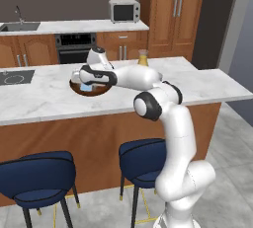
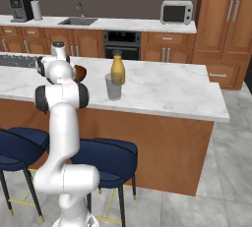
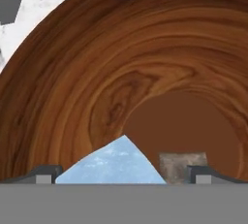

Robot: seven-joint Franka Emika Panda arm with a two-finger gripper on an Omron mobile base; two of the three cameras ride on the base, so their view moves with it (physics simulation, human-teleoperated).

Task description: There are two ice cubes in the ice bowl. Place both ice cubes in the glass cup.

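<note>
Tool: the tool [image 3: 124,172] is low inside the ice bowl; in the hand view its two dark tips rise at the bottom, set well apart, so it stands open.
Fingertips: one fingertip [image 3: 44,174] sits left of the blue block, the other to its right, with the block in the gap between them; whether either tip touches it I cannot tell.
Ice bowl: the ice bowl [image 1: 106,90] rests on the marble desk [image 1: 44,98], mostly covered by the arm's wrist in the left base view; in the right base view a slice of its brown rim shows just beside the arm.
Ice cube: one ice cube [image 3: 114,162], pale blue and wedge-like from this angle, lies on the bowl's inner slope near the flat bottom; a bit of blue also shows inside the bowl under the hand in the left base view.
Second cube: a small grey-brown translucent square beside the blue one may be the other cube; I cannot tell.
Glass cup: the glass cup [image 2: 113,86] stands upright on the desk, just in front of the yellow bottle [image 2: 117,69], apart from the bowl.
</note>
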